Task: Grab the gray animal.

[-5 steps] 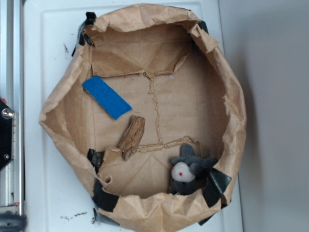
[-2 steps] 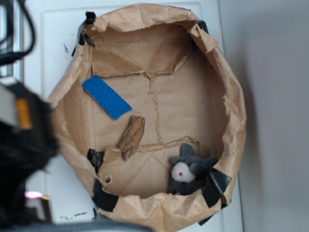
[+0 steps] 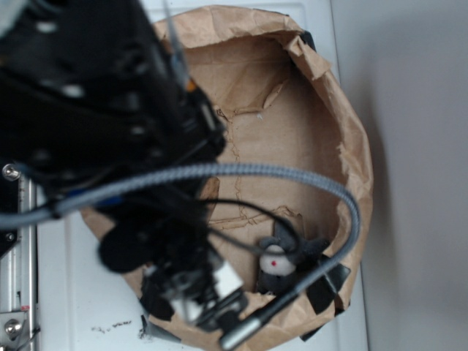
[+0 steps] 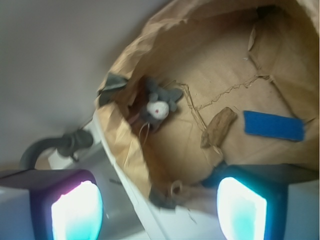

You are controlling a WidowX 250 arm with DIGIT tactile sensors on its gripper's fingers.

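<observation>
Lying beyond the fingers (image 4: 76,209) – spread apart, empty – the gray animal (image 4: 157,104) seems against the bag wall.

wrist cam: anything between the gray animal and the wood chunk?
No, just bare creased brown paper. In the wrist view the gray animal sits by the paper wall, the wood chunk apart from it toward the blue strip.

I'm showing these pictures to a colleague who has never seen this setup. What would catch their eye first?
In the exterior view, the blurred black robot arm fills the upper left, its grey cable sweeping across the brown paper-lined bin. The gray animal, with its whitish red-dotted patch, sits against the bin's wall. In the wrist view, the gripper has two glowing pads spread apart, empty.
</observation>
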